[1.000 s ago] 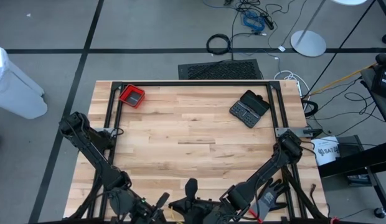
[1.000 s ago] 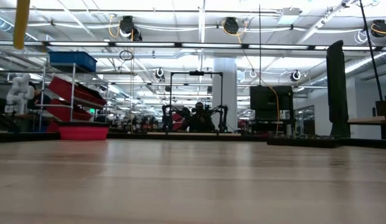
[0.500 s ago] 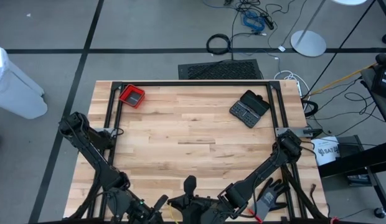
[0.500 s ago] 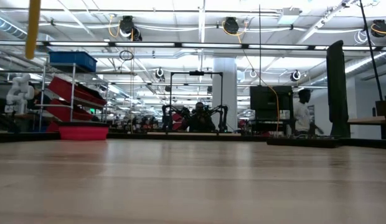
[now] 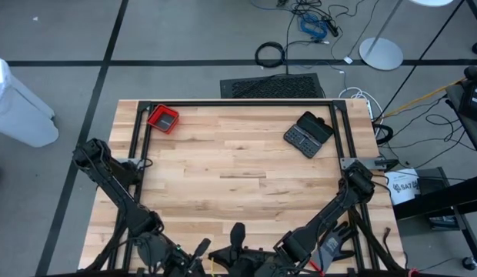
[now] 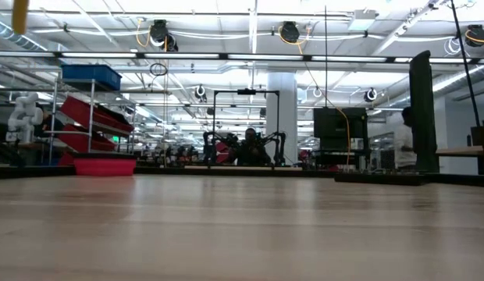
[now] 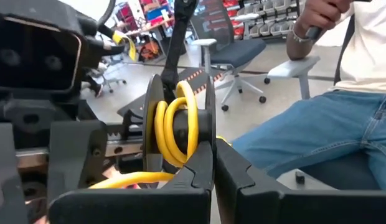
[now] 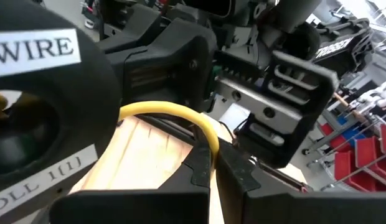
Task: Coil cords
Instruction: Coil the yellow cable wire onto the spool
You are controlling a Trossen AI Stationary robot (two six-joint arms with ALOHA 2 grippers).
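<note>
At the near edge of the bench (image 5: 238, 161), the left end effector (image 7: 213, 171) is clenching the rim of the black spool and the right end effector (image 8: 215, 163) the yellow cord (image 7: 174, 124); keeping tension even is advisable, I think.

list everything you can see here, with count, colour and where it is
yellow cord: one, yellow, looped at the left gripper's fingertips, off the table's near edge
red tray: one, red, far left corner of the table
case: one, black, open, far right of the table
glove: one, grey-black, near right edge
black cable ring: one, black, on the floor beyond the table
person: one, jeans, seated beyond the table's near edge
left gripper: shut on the rim of the black spool
right gripper: shut on the yellow cord
</note>
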